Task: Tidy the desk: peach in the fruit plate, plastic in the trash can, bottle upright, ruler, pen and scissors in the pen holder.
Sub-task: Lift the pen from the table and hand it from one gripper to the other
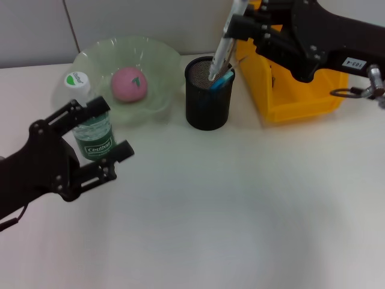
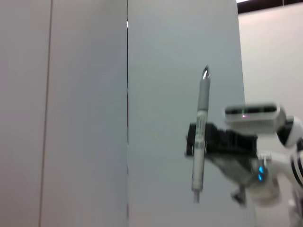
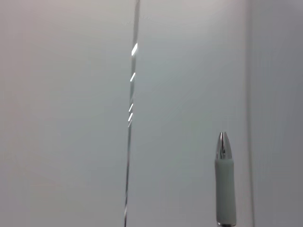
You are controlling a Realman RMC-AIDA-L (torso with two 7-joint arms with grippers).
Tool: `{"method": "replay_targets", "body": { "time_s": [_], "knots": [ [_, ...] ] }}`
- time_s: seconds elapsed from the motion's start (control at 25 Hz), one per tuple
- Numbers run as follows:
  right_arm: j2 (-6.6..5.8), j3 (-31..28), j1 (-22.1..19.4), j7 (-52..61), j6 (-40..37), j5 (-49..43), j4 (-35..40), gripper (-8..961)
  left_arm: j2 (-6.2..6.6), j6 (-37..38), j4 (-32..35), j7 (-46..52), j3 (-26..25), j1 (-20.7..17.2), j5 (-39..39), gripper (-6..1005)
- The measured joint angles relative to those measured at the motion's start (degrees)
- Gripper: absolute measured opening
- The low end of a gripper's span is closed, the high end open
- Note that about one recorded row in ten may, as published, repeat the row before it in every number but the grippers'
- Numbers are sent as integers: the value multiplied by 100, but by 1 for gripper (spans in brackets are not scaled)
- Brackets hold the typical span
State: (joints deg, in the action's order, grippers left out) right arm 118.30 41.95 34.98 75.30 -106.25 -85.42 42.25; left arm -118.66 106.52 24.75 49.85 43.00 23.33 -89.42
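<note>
Holding pen (image 1: 221,55) in the air, tip up, right hand (image 1: 240,27) clamped.

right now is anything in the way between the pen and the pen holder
Nothing visible blocks it. The right gripper holds the pen in the air, well above the pen holder, which has a blue item inside.
</note>
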Motion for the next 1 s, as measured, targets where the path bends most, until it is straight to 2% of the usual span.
{"method": "replay_targets", "body": {
  "time_s": [0.12,0.24,0.36,0.44,0.52,0.68,0.8,0.84,1.0],
  "knots": [
    [0,-1,-9,-246,11,293,-702,138,-6,150,-263,-234,20,33,379,792],
    [26,-3,6,-382,54,590,-1407,139,-8,179,-350,-339,24,64,440,790],
    [40,-3,12,-363,74,743,-1728,140,-30,351,-768,-792,11,197,643,788],
    [46,54,18,-301,148,772,-1956,141,-30,351,-768,-792,11,197,643,786],
    [48,107,18,-262,212,704,-1960,141,-43,515,-947,-887,26,256,935,785],
    [46,424,16,-214,405,31,-1644,143,-16,567,-924,-683,75,351,951,781],
    [39,535,-3,-190,434,-589,-1256,144,2,523,-724,-382,302,382,933,779],
    [29,551,-17,-143,435,-986,-1033,144,9,404,-554,-240,524,374,930,778],
    [2,553,-69,-113,408,-1260,-830,146,17,102,-234,114,872,330,927,775]
  ]
}}
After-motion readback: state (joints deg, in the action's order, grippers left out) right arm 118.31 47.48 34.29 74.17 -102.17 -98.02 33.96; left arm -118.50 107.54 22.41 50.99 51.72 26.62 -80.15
